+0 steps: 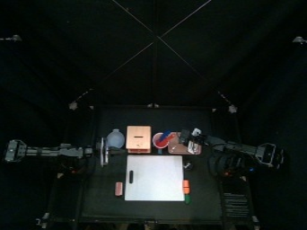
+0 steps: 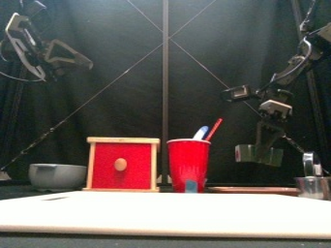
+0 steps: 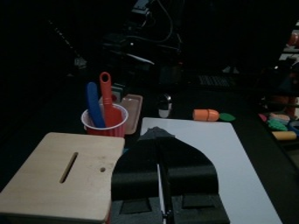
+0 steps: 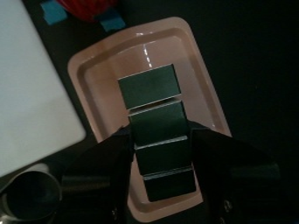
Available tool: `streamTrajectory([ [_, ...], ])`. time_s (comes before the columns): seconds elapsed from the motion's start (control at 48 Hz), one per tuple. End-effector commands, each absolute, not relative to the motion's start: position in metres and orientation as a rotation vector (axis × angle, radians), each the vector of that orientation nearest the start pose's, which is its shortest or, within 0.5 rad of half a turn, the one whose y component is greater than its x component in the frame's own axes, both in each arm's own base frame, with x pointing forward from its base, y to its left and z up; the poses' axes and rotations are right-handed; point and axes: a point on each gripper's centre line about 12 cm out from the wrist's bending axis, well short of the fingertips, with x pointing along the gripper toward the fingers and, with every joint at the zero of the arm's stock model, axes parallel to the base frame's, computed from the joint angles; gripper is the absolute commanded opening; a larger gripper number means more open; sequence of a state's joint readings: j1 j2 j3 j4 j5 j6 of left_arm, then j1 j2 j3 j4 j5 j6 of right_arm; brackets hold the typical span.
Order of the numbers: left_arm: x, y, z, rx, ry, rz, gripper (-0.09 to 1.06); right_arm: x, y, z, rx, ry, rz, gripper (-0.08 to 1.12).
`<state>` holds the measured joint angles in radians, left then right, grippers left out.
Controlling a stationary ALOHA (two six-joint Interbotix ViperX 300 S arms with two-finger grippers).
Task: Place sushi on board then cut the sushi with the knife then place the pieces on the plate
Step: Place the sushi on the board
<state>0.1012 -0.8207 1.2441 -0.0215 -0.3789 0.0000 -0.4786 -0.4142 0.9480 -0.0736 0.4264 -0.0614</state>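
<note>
The right gripper [image 4: 163,140] is hanging over the pink tray [image 4: 117,52] with its jaws spread wide, one on each side of the sushi roll [image 4: 155,92]. The roll of dark green blocks is hanging lengthwise over the tray, at the back right of the table, just beyond the white cutting board [image 1: 156,177]. The jaws are covering the edges of the lower blocks and are holding the roll. In the front view the gripper is hanging a little above the tray, and the roll itself is showing there between the jaws. The tray's near end is disappearing behind the gripper body in the right wrist view.

The left gripper [image 3: 160,149] is hanging raised at the table's left side. Its jaws are pressed together with only a thin seam between them, and they are gripping nothing. They are blocking part of the board's corner from the left wrist camera.

The wooden box [image 2: 123,165] is standing behind the board, showing its red drawer front. The red cup [image 2: 189,167] is standing just beside it, toward the tray. The cup is holding the blue knife [image 3: 93,101] and the red knife [image 3: 105,87], whose lower ends are sunk out of sight inside it. The blue-grey bowl [image 2: 57,175] is sitting left of the box. The metal cutter [image 2: 312,186] is being cut off by the front view's right edge. An orange toy [image 3: 205,115] is lying beside the board, too small to name more closely.
</note>
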Motion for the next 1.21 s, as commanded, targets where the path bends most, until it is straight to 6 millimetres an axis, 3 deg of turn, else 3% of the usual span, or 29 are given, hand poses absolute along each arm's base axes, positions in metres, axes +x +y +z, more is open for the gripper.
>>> streamTrajectory([
  [0.021,0.214,0.024,0.252,-0.028,0.023,0.115,-0.02,0.235,-0.112,0.202,0.12,0.875,-0.388,0.58],
  [0.375,0.214,0.024,0.252,-0.03,0.023,0.116,-0.02,0.256,-0.066,0.213,0.317,0.745,-0.265,0.58],
  [0.604,0.213,0.024,0.251,-0.033,0.027,0.116,-0.02,0.269,-0.053,0.218,0.4,0.558,-0.257,0.58],
  [0.833,0.212,0.023,0.247,-0.042,0.036,0.117,-0.02,0.273,-0.042,0.2,0.486,0.496,-0.28,0.58],
  [1.208,0.211,0.023,0.245,-0.05,0.045,0.118,-0.02,0.298,-0.012,0.182,0.583,0.433,-0.298,0.58],
])
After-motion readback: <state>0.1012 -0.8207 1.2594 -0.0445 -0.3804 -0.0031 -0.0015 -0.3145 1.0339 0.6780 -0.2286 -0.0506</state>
